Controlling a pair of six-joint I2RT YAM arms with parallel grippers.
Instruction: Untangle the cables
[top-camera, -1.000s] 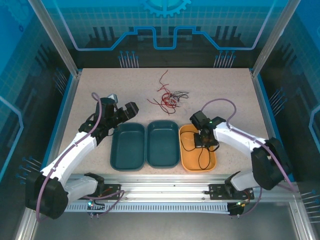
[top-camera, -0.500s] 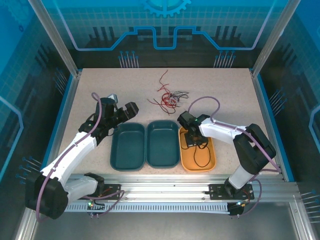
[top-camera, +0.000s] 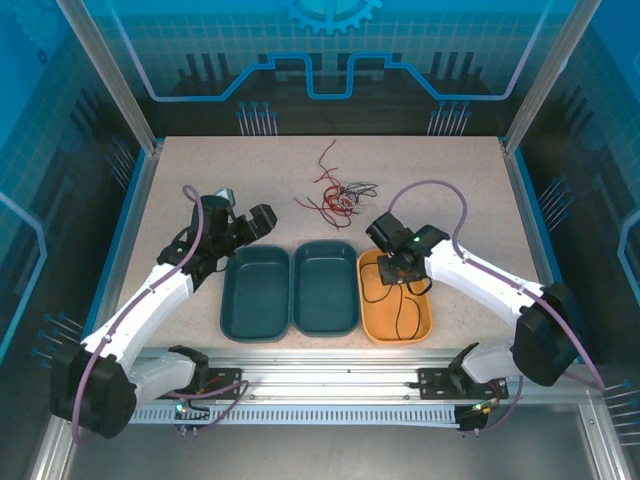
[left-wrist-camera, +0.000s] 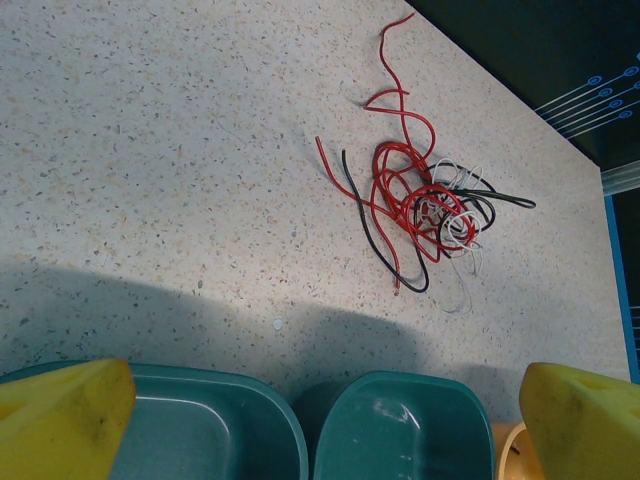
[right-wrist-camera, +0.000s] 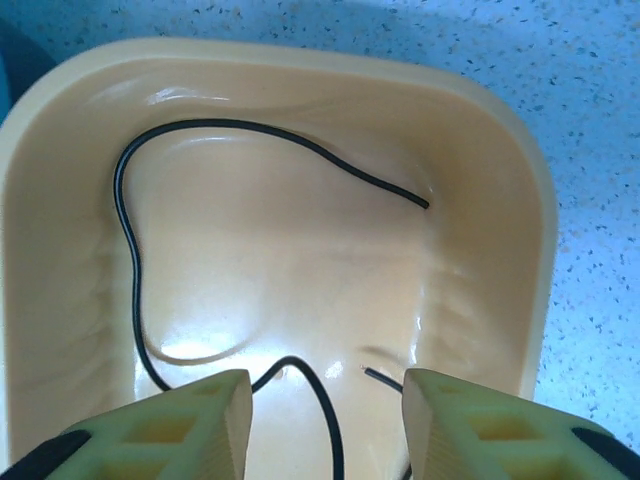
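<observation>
On the table (top-camera: 200, 170) the red, black and white tangle (left-wrist-camera: 425, 205) lies toward the far side. One black cable (right-wrist-camera: 130, 230) lies sorted in the orange tray (right-wrist-camera: 505, 260). The right gripper (right-wrist-camera: 325, 410) hovers over it, spread and empty; the left gripper (left-wrist-camera: 322, 420) is spread too. Next is probably to reach the tangle and pinch a single strand.

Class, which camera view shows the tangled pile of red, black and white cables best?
The left wrist view: the tangle lies close and unobstructed, single strands traceable. The top external view shows the tangle small, strands merged.
</observation>
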